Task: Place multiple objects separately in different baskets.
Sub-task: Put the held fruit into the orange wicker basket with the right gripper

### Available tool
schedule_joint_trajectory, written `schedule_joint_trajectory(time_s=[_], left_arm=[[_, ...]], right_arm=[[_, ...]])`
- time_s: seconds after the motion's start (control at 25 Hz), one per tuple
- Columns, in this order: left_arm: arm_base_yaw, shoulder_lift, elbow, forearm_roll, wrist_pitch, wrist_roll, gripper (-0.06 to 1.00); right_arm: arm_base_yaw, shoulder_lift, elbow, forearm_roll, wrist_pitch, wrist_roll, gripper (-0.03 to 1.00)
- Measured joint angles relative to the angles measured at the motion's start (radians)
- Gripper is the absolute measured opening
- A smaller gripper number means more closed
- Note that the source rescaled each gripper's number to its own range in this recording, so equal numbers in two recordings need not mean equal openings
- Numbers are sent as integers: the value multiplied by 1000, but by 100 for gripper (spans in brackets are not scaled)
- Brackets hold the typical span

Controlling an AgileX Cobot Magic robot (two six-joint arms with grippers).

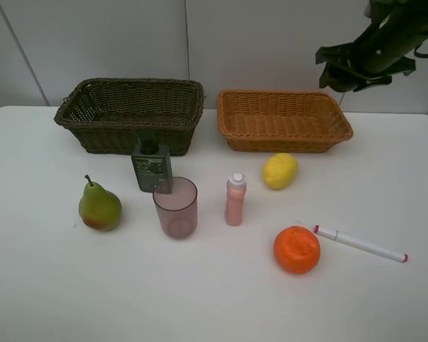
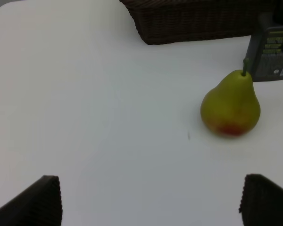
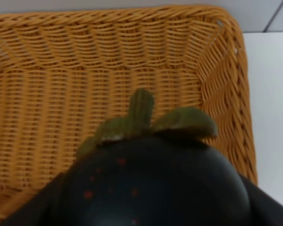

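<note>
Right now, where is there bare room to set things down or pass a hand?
Both baskets are empty: the orange basket under the held dark fruit, and the dark basket. Bare table runs along the front edge and left of the pear. Crowded: pump bottle, cup and pink bottle mid-table.

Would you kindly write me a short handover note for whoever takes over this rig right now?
Claws: the left claw is open and empty, over bare table near the pear. The right claw is shut on the dark fruit, held above the tan basket.
On the table: pear, pump bottle, cup, pink bottle, lemon, orange, marker.
Done: nothing delivered yet; the tan basket and the dark basket look empty.
Left: drop the dark fruit, then sort the other seven.
</note>
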Motion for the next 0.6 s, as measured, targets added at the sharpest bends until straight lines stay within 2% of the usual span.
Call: schedule_joint_trajectory(time_s=[0.32, 0.6], left_arm=[[0, 0, 0, 0, 0, 0, 100], [0, 0, 0, 0, 0, 0, 100]], right_arm=[[24, 201, -106, -1, -15, -27, 59], [24, 294, -112, -1, -18, -29, 59]])
